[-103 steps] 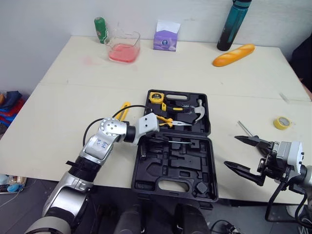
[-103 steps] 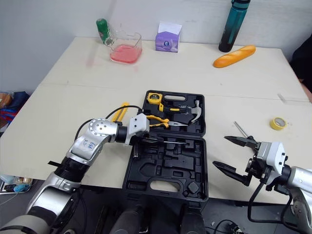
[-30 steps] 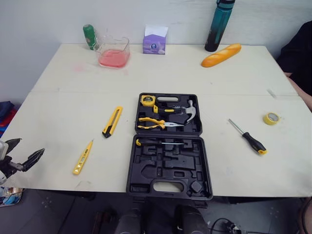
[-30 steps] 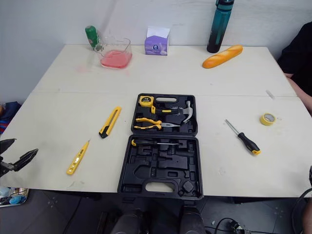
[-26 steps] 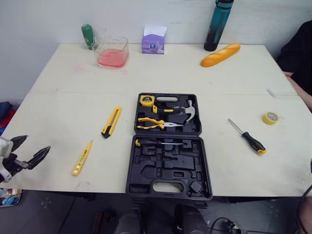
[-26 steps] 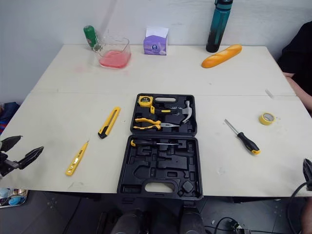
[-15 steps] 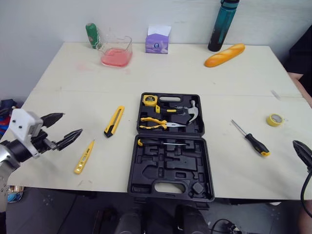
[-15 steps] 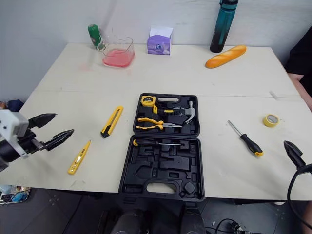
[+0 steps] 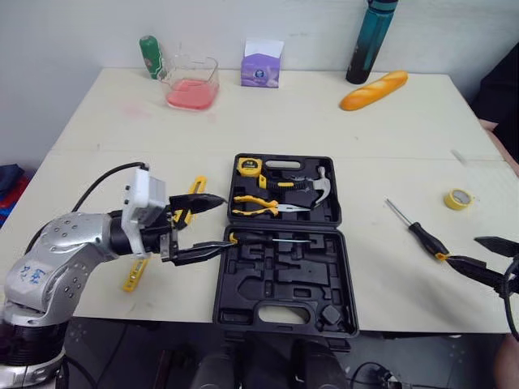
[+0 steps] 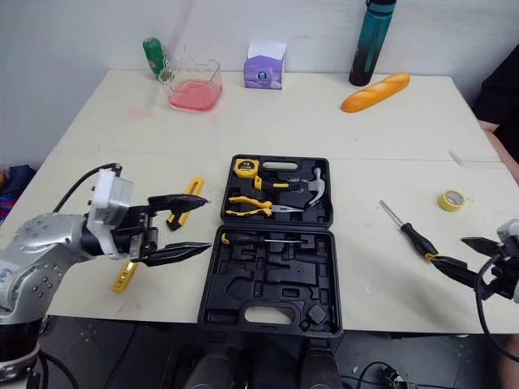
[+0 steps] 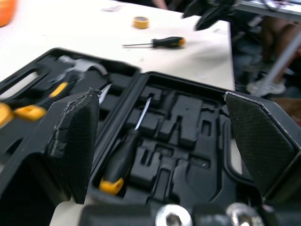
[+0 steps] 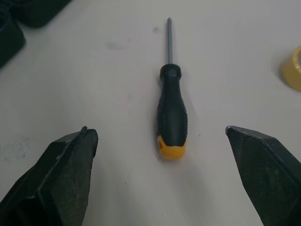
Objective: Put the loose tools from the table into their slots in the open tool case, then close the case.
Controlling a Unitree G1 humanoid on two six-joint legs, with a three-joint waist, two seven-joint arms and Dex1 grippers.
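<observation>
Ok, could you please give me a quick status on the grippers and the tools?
Left gripper open, by tool case. Right gripper open, lined up on screwdriver. Nothing in the way.

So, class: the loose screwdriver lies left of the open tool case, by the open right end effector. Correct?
No: the screwdriver lies right of the tool case, by the open right end effector, as the left eye view shows.

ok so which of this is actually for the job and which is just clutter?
Job: open tool case, loose screwdriver, yellow utility knife, yellow tester pen; yellow tape roll possibly.
Clutter: bread loaf, teal bottle, purple tissue box, glass container of pink liquid, green bottle.
</observation>
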